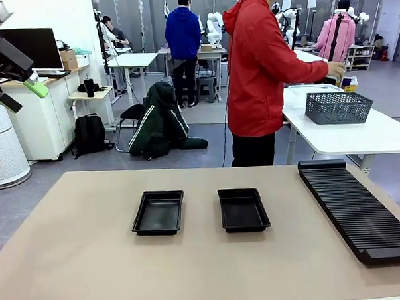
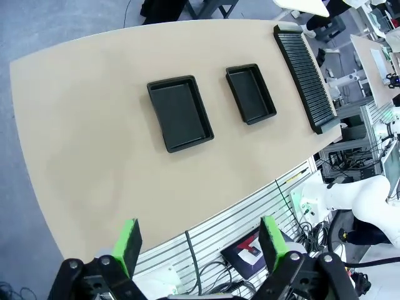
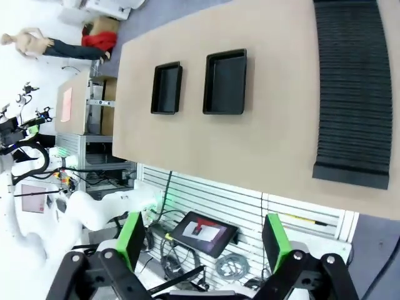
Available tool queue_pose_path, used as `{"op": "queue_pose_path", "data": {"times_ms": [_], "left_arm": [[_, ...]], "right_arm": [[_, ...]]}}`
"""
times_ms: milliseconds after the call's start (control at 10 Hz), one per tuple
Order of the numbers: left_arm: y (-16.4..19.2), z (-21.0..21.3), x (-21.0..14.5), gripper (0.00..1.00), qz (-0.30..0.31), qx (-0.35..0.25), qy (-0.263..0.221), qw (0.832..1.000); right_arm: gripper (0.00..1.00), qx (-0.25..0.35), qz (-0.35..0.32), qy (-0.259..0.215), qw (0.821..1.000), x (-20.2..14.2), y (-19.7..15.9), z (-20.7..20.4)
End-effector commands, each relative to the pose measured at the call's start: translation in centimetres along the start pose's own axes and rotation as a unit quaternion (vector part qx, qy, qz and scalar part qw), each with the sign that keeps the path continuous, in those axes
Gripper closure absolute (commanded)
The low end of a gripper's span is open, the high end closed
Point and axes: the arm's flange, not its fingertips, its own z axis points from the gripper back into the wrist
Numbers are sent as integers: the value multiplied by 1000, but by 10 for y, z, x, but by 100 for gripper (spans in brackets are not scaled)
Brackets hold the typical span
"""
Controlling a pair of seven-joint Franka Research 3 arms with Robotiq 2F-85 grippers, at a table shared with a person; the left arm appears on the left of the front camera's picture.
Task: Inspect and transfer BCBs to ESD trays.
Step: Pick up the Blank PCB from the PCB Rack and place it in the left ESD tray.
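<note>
Two empty black ESD trays lie side by side in the middle of the tan table, the left tray and the right tray. No BCBs are in view. High above the table's near edge, my left gripper is open with nothing between its green pads, looking down on both trays. Its green fingertip shows at the upper left of the front view. My right gripper is open and empty too, raised above the near edge, with the trays far below.
A long black ribbed rack lies along the table's right side. A person in a red jacket stands beyond the far edge, turned to a white side table holding a grey mesh basket.
</note>
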Motion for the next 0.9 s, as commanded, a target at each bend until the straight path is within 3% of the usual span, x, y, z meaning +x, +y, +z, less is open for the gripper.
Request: {"op": "queue_pose_path", "data": {"times_ms": [0, 800], "left_arm": [[-4, 6, -4, 0, -2, 0, 6, 1000], [-9, 20, -34, 0, 6, 37, 11, 999]], "right_arm": [[0, 16, -22, 5, 1000, 6, -1, 8], [0, -11, 7, 15, 1000, 21, 0, 20]]}}
